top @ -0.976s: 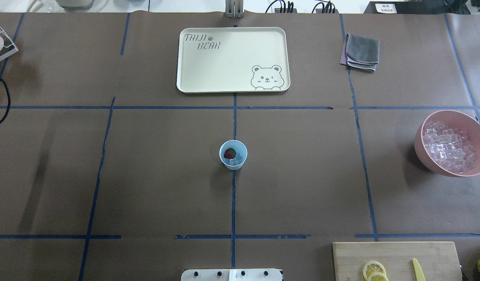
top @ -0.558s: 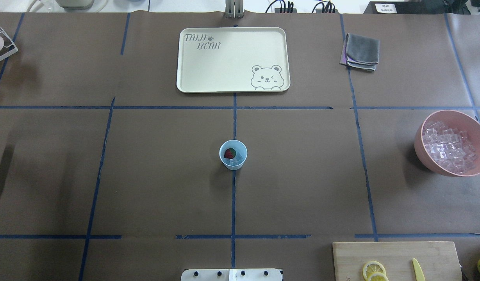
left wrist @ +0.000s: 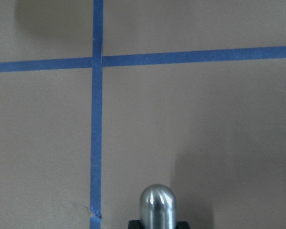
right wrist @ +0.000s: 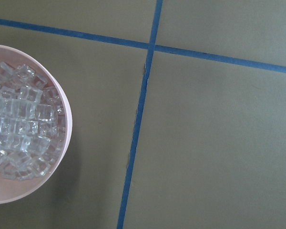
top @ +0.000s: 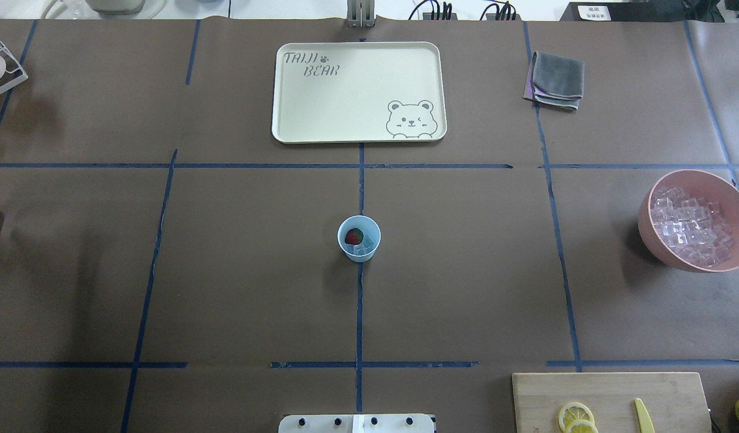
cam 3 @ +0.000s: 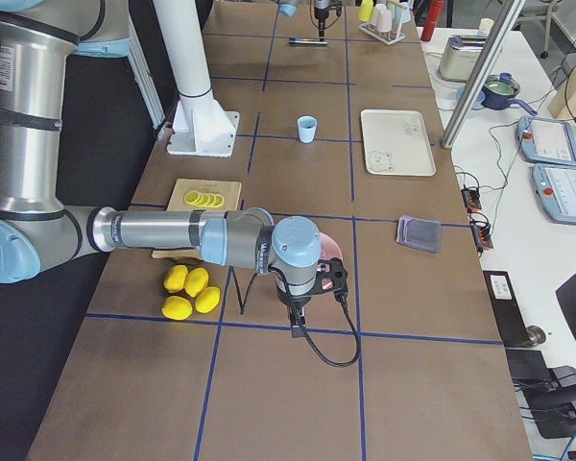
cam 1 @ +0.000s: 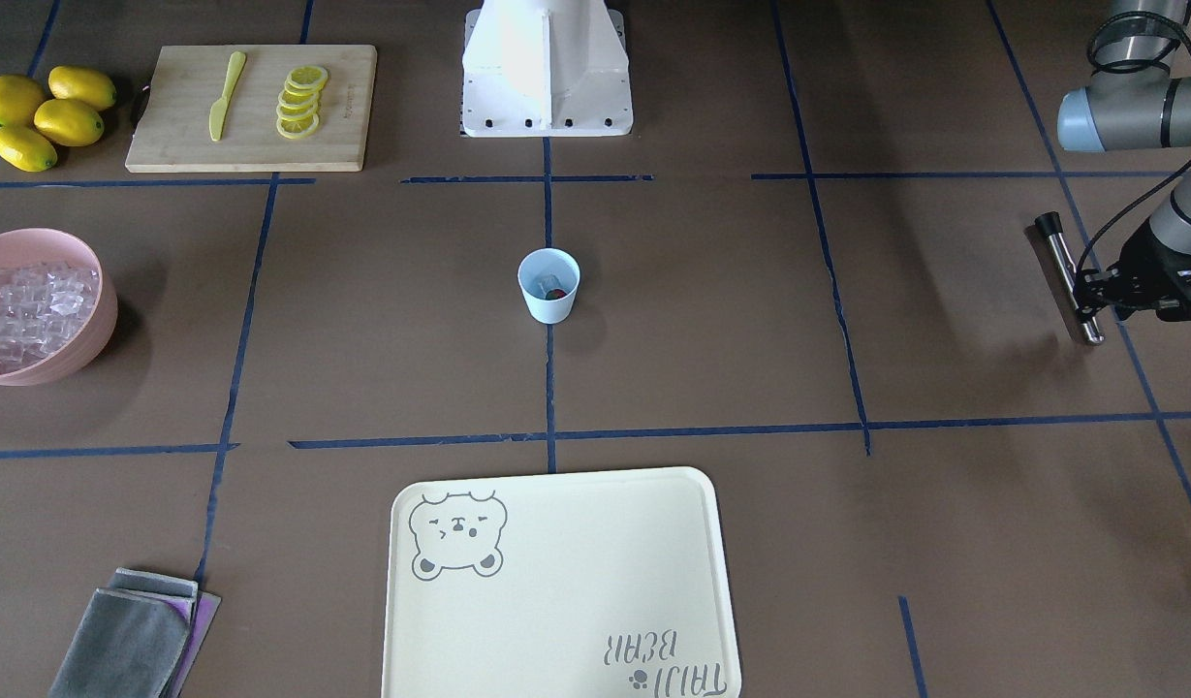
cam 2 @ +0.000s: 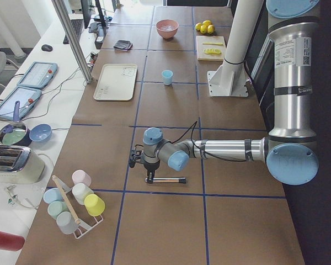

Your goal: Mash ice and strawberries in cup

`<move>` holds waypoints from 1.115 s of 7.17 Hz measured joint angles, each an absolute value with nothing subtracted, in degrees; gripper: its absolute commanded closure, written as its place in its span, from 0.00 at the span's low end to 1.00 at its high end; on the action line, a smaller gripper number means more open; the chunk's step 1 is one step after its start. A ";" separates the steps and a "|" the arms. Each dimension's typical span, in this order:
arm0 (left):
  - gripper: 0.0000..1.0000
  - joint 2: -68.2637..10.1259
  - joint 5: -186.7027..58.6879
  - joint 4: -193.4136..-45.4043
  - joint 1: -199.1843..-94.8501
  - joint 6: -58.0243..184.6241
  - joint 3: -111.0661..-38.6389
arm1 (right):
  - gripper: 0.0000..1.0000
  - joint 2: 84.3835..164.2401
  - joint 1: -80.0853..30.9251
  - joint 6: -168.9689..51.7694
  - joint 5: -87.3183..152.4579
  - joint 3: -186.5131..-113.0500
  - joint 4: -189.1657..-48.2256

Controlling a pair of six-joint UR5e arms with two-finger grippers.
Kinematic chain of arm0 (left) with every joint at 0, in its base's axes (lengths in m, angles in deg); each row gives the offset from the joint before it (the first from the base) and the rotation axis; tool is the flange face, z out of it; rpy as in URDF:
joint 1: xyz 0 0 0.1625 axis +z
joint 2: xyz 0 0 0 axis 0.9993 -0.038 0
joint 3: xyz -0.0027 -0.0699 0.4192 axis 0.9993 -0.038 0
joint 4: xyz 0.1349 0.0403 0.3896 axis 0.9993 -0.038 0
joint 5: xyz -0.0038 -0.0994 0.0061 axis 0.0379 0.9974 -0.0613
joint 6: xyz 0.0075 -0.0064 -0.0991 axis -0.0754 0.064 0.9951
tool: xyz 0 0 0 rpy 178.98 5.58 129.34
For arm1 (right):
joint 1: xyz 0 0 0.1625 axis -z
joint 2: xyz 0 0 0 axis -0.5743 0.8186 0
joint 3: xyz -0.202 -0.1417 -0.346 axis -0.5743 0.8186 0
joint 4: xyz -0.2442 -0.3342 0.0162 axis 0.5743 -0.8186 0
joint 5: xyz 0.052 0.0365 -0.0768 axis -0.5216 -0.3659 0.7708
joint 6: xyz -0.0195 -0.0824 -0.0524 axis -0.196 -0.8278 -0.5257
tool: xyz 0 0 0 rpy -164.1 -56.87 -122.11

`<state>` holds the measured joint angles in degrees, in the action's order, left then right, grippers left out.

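Cup point(top: 359, 257): light, tippy; brace side.
Ice point(top: 364, 245), berry point(top: 353, 236): in cup; slippery.
Left claw point(cam 1: 1089, 294): letting go of rod point(cam 1: 1065, 271), far from cup.
Right claw point(cam 3: 296, 322): open, empty, above ice bowl.

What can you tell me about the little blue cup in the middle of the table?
The cup is small, light blue and looks like plain plastic, wider at the mouth than the base, with no handle. It stands upright and open on the brown table, right on a blue tape line. Inside lie one red strawberry with a dark tip and a few clear ice cubes. Nothing else touches it.
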<state>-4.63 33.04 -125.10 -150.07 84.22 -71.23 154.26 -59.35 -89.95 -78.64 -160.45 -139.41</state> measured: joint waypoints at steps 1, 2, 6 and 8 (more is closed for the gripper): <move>0.00 -4.71 34.14 -124.95 -150.05 83.96 -71.68 | 0.01 154.26 -59.34 -89.95 -78.67 -160.46 -139.40; 0.00 -4.72 37.41 -124.63 -150.23 83.19 -72.76 | 0.01 154.26 -59.34 -89.95 -78.69 -160.48 -139.36; 0.00 -5.52 45.42 -102.89 -166.47 53.83 -79.04 | 0.01 154.26 -59.35 -89.93 -78.66 -160.50 -139.40; 0.00 -7.57 45.82 -88.82 -177.32 40.45 -80.56 | 0.01 154.26 -59.34 -89.95 -78.63 -160.50 -139.34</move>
<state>-7.57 45.82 -88.82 -177.32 40.45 -80.56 154.26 -59.34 -89.95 -78.63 -160.50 -139.34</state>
